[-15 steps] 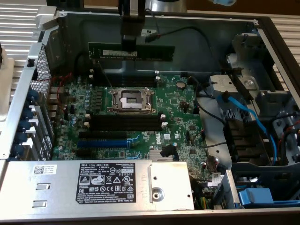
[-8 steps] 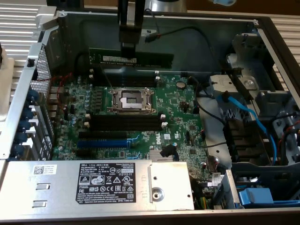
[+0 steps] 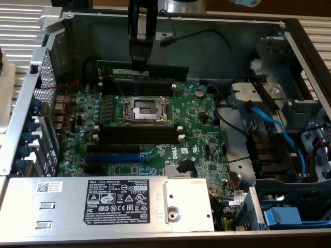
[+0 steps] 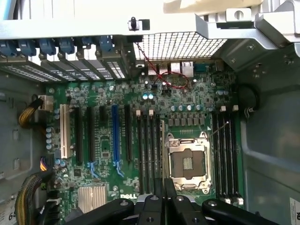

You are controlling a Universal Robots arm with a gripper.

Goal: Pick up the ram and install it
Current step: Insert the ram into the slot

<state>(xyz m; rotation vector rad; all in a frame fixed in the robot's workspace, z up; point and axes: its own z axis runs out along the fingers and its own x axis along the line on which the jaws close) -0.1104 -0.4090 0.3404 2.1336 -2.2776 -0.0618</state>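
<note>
The gripper (image 3: 140, 62) is closed on the ram (image 3: 143, 70) — held level, long edge down — just above the black memory slots (image 3: 138, 81) behind the CPU socket (image 3: 145, 109).

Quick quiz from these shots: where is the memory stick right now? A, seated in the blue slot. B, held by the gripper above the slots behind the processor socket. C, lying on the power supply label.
B: in the exterior view the gripper is shut on the memory stick, just above the slots behind the processor socket.
</note>
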